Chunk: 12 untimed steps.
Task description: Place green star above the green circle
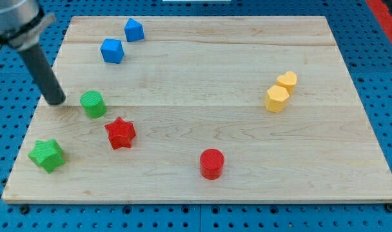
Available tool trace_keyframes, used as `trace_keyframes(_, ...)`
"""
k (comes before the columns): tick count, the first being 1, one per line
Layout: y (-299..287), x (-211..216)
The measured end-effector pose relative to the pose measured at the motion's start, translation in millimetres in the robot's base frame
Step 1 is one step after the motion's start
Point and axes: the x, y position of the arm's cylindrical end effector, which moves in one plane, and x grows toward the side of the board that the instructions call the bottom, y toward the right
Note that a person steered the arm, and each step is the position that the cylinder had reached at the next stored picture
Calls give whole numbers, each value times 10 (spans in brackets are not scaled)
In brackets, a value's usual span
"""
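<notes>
The green star (pixel 47 155) lies near the board's bottom left corner. The green circle (pixel 93 104) stands above and to the right of it, at the left side of the board. My tip (pixel 56 100) rests on the board just left of the green circle, with a small gap between them, and well above the green star. The dark rod rises from the tip toward the view's top left.
A red star (pixel 120 133) lies just below and right of the green circle. A red circle (pixel 212 163) sits at bottom centre. Two blue blocks (pixel 112 50) (pixel 134 29) are at the top left. A yellow hexagon (pixel 277 98) and a yellow heart (pixel 287 80) touch at the right. The wooden board (pixel 202 71) lies on a blue pegboard.
</notes>
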Motion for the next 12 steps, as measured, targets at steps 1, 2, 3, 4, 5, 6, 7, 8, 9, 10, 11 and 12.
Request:
trace_keyframes(1, 481, 329)
trace_keyframes(2, 512, 740)
trace_keyframes(3, 916, 1194)
trace_keyframes(4, 556, 1253)
trace_keyframes(5, 159, 1160)
trace_keyframes(6, 133, 1160)
trace_keyframes(7, 138, 1390)
trace_keyframes(8, 67, 1373)
trace_keyframes(9, 109, 982)
trace_keyframes(10, 121, 819)
trace_keyframes(11, 455, 1219)
trace_keyframes(12, -42, 1153)
